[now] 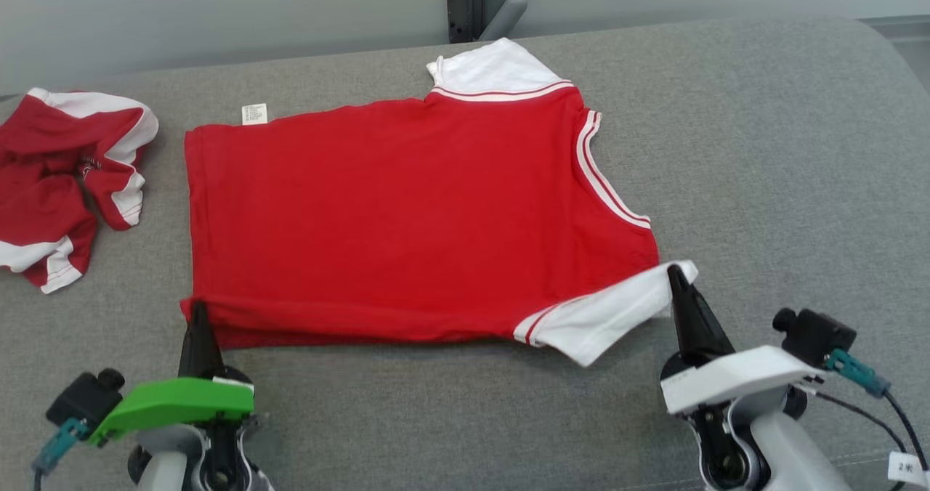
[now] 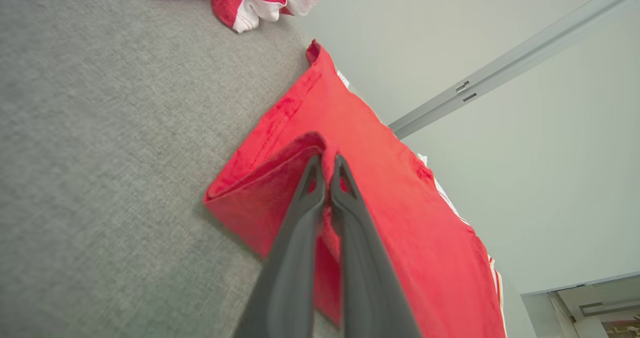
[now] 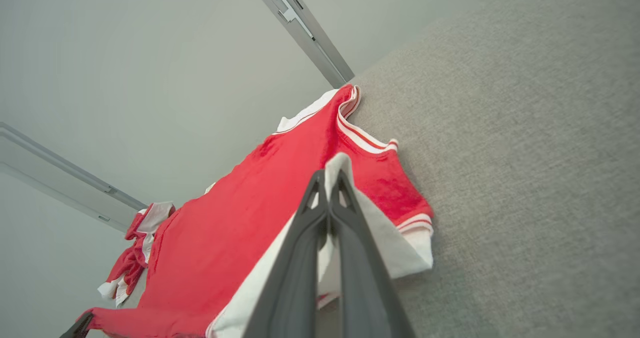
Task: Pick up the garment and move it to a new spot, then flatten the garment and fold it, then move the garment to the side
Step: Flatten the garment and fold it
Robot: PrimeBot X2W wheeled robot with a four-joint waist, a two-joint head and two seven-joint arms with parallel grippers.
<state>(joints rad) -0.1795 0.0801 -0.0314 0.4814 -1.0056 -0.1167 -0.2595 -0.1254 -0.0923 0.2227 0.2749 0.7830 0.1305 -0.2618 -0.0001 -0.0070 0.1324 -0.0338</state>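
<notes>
A grey fabric surface point(image 1: 763, 149) stretches before a pale wall point(image 1: 218, 11).

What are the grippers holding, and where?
Both hold the spread red-and-white fabric T-shirt: left gripper its near hem corner, right gripper its near white sleeve.

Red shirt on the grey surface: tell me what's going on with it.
The robot is working on the red shirt, which lies spread out on the grey padded surface, collar toward its right. The left gripper is shut on the near hem corner, and the right gripper is shut on the near white sleeve. No fold has been made yet. A second red and white garment sits crumpled to the robot's left, untouched.
</notes>
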